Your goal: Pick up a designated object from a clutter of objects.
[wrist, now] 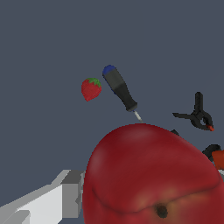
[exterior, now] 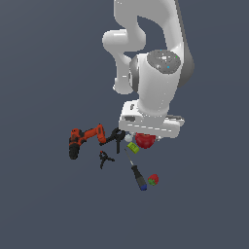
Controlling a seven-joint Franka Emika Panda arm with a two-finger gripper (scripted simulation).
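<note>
You've got the glossy red apple w/ dark stem dimple, amid clutter nr the screwdriver & strawberry.

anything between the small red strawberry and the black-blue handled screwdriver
Nothing: in the wrist view a bare strip of grey floor separates the small red strawberry from the black-blue handled screwdriver.
</note>
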